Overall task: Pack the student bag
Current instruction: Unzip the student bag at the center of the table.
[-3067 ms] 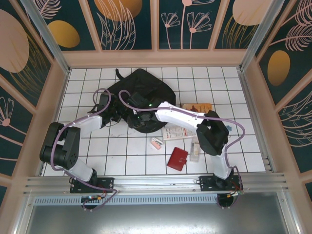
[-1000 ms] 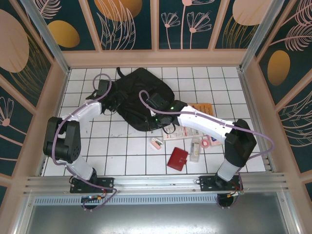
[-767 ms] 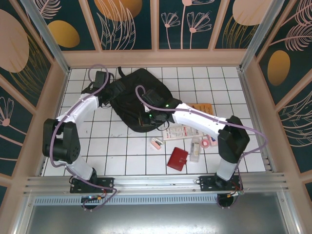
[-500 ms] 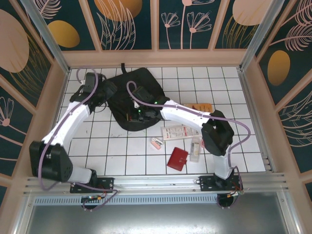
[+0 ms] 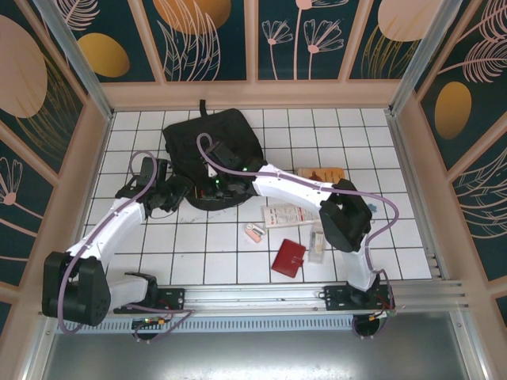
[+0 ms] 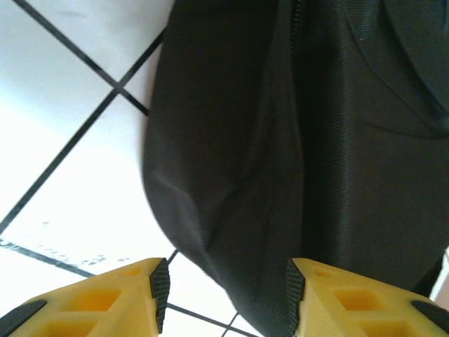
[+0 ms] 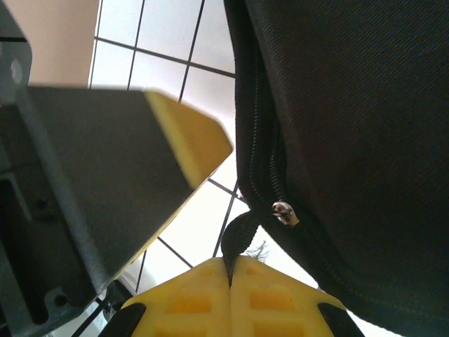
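**Right gripper (image 7: 230, 267) pinching zip pull (image 7: 240, 235); left gripper (image 6: 226, 284) straddling the bag edge**

The student bag (image 5: 214, 146) lies flat on the white tiled table (image 5: 198, 253). Both grippers are at the bag's near edge, the left one at its near-left corner and the right one just to the right of that.

- **Right claw:** clenched, yellow fingers pressed together on the black zip pull. The metal slider (image 7: 283, 210) is just above the pinch, on the bag's zip line.
- **Left claw:** released, jaws apart. A fold of the bag's edge sits between the pads, touching the right-hand pad with a gap at the other.

Loose items lie off the bag's near-right side:
- a printed leaflet (image 5: 287, 214) just beside the bag
- a small pink item (image 5: 253, 233) near it
- a clear tube (image 5: 317, 241) and a red wallet (image 5: 288, 257) farther out
- an orange-brown packet (image 5: 321, 172) to the bag's right
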Tool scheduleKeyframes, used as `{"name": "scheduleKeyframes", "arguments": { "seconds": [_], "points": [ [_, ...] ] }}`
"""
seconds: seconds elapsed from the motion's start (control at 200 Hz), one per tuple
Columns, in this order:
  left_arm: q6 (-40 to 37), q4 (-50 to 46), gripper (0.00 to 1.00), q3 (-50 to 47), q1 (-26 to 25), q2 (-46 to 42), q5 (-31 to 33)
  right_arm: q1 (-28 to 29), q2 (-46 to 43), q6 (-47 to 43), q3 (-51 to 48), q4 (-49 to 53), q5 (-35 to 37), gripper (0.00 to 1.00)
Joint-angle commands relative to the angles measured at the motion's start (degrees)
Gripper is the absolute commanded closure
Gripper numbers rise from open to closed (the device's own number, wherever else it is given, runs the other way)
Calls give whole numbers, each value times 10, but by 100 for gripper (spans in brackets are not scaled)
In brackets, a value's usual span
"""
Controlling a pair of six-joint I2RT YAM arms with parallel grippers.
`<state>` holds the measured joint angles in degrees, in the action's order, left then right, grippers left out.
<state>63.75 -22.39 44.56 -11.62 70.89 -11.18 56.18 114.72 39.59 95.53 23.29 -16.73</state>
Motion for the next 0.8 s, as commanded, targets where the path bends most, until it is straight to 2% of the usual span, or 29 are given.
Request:
{"name": "scheduleKeyframes", "arguments": {
  "seconds": [0.0, 0.195, 0.38, 0.52, 0.721, 0.796],
  "points": [
    [11, 44, 49, 10, 2, 14, -19, 6, 7, 3, 25, -11, -3, 100],
    [14, 73, 51, -1, 2, 24, -29, 7, 11, 1, 31, -2, -2, 100],
    [8, 85, 63, -28, 2, 33, -31, 7, 13, -2, 34, 5, 4, 100],
    [-2, 91, 65, -40, 2, 42, -25, 8, 11, -5, 28, 8, 5, 100],
    [-20, 80, 86, -27, 2, 45, 0, 16, 12, -31, 32, 40, 20, 100],
    [-33, 68, 98, -16, 2, 44, 17, 22, 16, -58, 43, 75, 42, 100]
  ]
}}
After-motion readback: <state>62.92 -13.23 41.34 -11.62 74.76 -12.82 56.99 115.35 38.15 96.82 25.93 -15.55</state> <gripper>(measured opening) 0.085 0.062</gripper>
